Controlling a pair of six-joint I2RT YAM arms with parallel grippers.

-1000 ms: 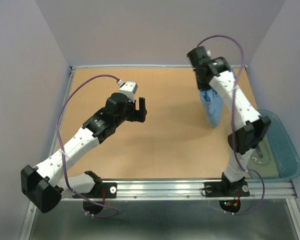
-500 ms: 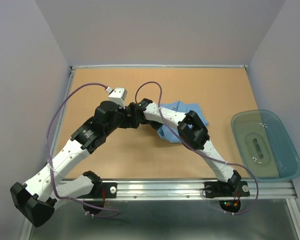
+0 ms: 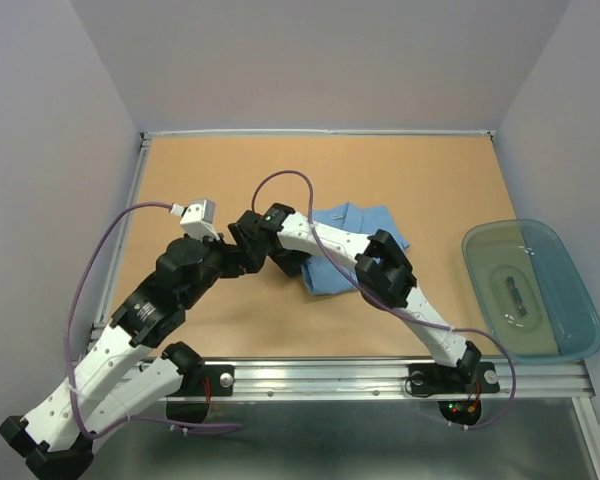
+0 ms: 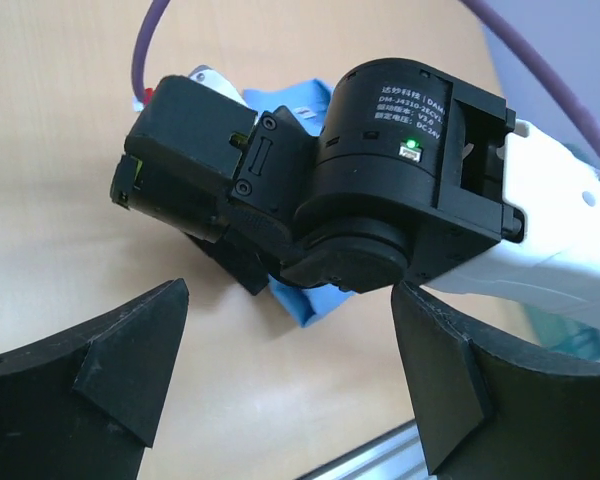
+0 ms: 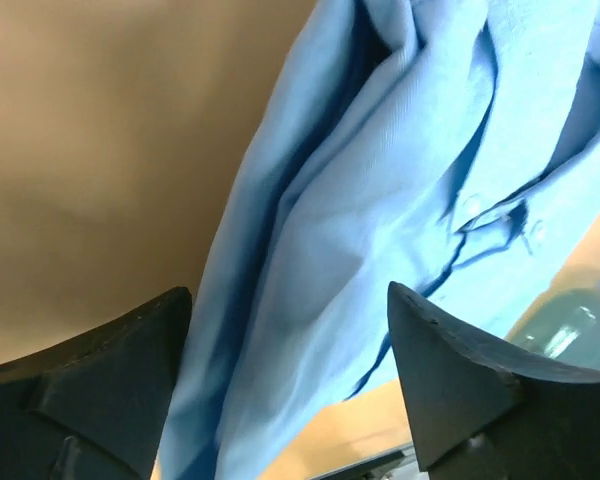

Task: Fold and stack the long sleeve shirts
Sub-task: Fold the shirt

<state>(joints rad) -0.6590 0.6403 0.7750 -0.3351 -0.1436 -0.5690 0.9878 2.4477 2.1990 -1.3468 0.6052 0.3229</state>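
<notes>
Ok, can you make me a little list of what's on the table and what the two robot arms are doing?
shirt: light blue button-front shirt, lying rumpled on the table
tub: teal plastic tub, by the table's right edge
left jaws: open, holding nothing, facing the right arm's wrist
right jaws: open, just above the shirt

From above and behind the arm bases (image 3: 450, 380), the top camera takes in the table (image 3: 430, 170). The left wrist camera faces the right arm (image 4: 380, 180) close up, beside the shirt (image 3: 332, 277); the right one hangs just over it. All three show the shirt.
</notes>
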